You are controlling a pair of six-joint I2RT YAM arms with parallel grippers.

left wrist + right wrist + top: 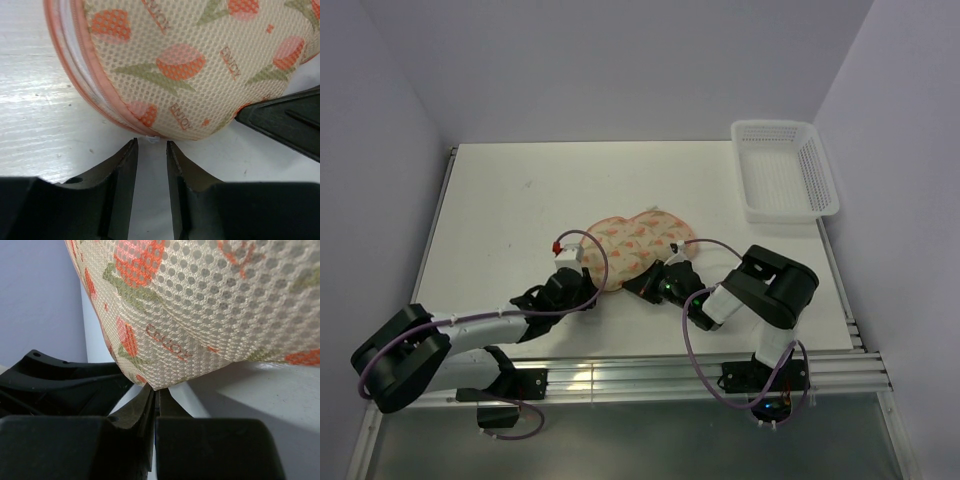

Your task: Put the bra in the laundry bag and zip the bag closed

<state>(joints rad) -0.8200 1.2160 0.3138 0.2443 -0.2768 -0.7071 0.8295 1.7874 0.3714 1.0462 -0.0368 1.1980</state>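
Laundry bag lies on the white bench, a little toward the near edge, with both arms reaching in at its near side. Its two lobes are folded together, so only the cream mesh outside with orange and green print shows. A pink-taped rim runs round the lobe facing the left wrist camera. Bra not seen in any view; cannot tell whether it is inside. Left gripper is parted by a narrow gap with nothing between the fingers. Its tips sit just short of the bag's rim, where a small white bit pokes out at the seam. Right gripper is closed on the near edge of the bag, and the mesh comes down to a point between its tips. The two grippers sit close together on the same side: the right one's black body fills the right of the left wrist view, against the bag, and a dark bulk fills the left of the right wrist view. From above, a purple cable from the left arm loops across the bag's left edge. A second purple cable arcs just beside its right lobe. White perforated basket stands at the far right corner of the bench, well apart from the bag and both arms.
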